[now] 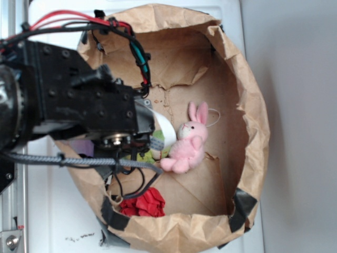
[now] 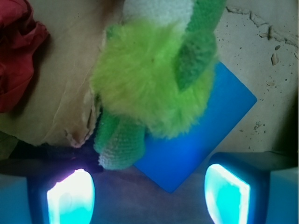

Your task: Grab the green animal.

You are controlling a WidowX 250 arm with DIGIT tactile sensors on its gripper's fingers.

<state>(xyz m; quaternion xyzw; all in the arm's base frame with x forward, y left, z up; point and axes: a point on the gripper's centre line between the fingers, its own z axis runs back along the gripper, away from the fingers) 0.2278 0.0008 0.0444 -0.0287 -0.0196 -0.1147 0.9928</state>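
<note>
Paper bag [image 1: 253, 105], brown, rim rolled down, is my landmark. Black tape [image 1: 241, 208] patches its rim at two near corners. Pink bunny [image 1: 189, 142] lies on the bag floor, about centre, ears toward the back wall. Red cloth [image 1: 145, 203] bunched against the near wall, well apart from the bunny. Blue card [image 2: 205, 135] flat on the bag floor beneath me.

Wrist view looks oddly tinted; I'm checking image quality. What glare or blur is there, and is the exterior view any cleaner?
Wrist: fingertips glow blown-out cyan, green animal soft-focused. Exterior: even lighting, but the arm hides most of that toy.
</note>
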